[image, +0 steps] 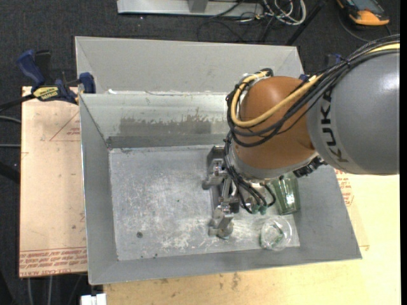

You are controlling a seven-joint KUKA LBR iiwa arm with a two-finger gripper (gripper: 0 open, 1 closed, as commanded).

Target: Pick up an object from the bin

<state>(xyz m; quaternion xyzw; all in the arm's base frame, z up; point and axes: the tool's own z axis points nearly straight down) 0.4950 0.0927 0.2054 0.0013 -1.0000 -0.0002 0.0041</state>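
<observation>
Gripper (221,226) near a clear, perhaps crumpled plastic piece (277,234).

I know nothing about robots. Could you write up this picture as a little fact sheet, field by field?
Setting: grey metal bin, seen from above
Machine: one arm reaching in from the right, orange cover at its wrist
End effector: low over the bin floor, front middle
Nearest thing: green see-through item, right of the end effector, partly hidden under the arm
Other thing: clear crumpled plastic piece, near the front right corner
Bin floor on the left: bare scuffed metal
Anything held: cannot tell
</observation>
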